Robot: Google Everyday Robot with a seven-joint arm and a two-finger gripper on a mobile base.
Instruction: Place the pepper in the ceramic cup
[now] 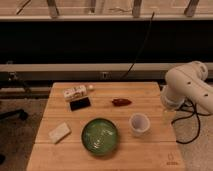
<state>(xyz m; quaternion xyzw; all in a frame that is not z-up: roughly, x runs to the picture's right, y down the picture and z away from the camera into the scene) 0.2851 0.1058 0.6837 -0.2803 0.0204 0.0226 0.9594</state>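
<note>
**Layout, taken from the green bowl.** The light wooden plank worktop [150, 160] carried every item. The white, rounded-jointed robot arm [186, 86] stood off the worktop's edge, well to the right of the large round green glazed bowl [101, 136] as viewed and further back than it. The tool [168, 115] hung below the arm at that same edge, right of the bowl and beyond the cup. Whether it was wide or narrow could not be told. It held nothing visible.

The small pale round ceramic cup [139, 123] stood upright just beside the bowl on its right, apart from it. A white printed carton [75, 92] lay behind the bowl and to its left, with a flat black rectangular slab [80, 104] just in front of it. A pale rectangular block [59, 132] lay to the bowl's left. The small glossy dark red pepper [121, 102] lay on its side behind the bowl and slightly right, on bare wood and clear of its neighbours. The task was judged not yet begun.

**Risks noted.**
- The pepper was slim, glossy and low. A closing tool could squeeze it sideways or scrape the wood.
- The cup was narrow and looked light. A pepper released flat might bridge the rim and roll off, and a low approach could tip the cup.
- The bowl sat close by and was far wider, so a small placement error would drop the pepper in the wrong vessel.
</note>
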